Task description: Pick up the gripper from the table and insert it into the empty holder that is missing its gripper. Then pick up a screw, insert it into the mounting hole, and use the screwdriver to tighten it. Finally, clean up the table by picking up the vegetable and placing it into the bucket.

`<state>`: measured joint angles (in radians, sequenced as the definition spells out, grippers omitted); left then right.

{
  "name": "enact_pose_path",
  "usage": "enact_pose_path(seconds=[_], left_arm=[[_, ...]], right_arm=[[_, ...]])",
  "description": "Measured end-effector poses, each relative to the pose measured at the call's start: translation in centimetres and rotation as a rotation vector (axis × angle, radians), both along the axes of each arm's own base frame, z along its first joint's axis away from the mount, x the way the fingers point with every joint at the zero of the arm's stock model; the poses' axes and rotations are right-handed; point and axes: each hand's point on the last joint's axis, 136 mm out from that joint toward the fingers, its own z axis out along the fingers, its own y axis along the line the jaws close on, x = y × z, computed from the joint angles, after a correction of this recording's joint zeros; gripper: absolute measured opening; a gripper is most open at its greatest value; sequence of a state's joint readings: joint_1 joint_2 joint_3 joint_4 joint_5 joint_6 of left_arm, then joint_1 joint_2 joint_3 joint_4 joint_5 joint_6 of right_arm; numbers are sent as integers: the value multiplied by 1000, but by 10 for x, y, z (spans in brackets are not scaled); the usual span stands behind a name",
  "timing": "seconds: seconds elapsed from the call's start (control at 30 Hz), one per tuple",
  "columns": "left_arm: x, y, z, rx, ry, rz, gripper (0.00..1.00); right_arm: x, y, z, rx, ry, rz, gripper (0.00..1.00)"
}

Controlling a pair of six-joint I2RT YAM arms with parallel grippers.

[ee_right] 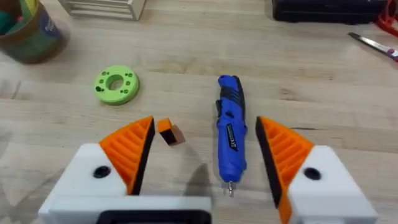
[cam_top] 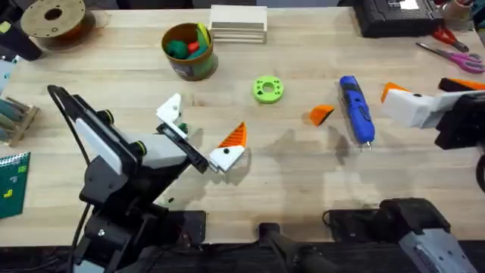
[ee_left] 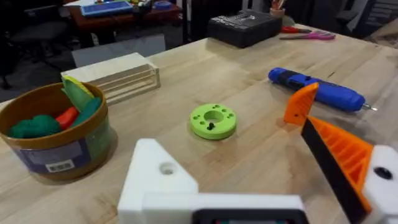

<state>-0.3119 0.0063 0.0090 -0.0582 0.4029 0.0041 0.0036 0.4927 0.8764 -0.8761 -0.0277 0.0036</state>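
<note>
on the wooden worktop (cam_top: 303,182) we record: one loose orange gripper (cam_top: 321,114), a small ribbed wedge, lying between the lime-green ring disc (cam_top: 267,89) and the blue screwdriver (cam_top: 357,108), just beside the screwdriver and apart from both arms. the screwdriver lies flat with its thin metal bit toward the near edge. the bucket (cam_top: 189,51), a short round tin with an orange-brown rim, stands toward the far left and holds green, red and yellow pieces; a pale wooden block (cam_top: 239,23) sits just beside it. we list a black case (cam_top: 398,15) and scissors (cam_top: 453,53) at the far right. left gripper (cam_top: 203,136): low over the worktop left of centre, its fingers spread and grasping nothing; one finger carries an orange ribbed wedge (cam_top: 234,136), the other is the bare white holder (cam_top: 170,112) with its mounting hole visible in the left wrist view. right gripper (ee_right: 205,158): seen from its wrist camera above the screwdriver, fingers parted wide and empty, both with orange ribbed pads (ee_right: 134,149); the screwdriver and the loose gripper show between them on the worktop below. in the overhead view it sits at the right edge, near the screwdriver.
</note>
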Motion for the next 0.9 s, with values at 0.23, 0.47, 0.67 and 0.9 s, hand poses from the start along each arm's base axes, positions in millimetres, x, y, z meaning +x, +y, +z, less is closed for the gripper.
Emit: enact_pose_path(seconds=[0.23,0.47,0.67,0.9], left_arm=[[-12,-13,1,-50,43,-100,987],[-26,-25,1,-73,69,-206,987],[-31,-28,1,-76,74,-240,987],[-33,-29,1,-77,75,-251,987]], right_arm=[[0,0,0,0,0,0,947],[0,0,0,0,0,-1,947],[0,0,0,3,0,-2,947],[8,9,-5,32,32,38,947]])
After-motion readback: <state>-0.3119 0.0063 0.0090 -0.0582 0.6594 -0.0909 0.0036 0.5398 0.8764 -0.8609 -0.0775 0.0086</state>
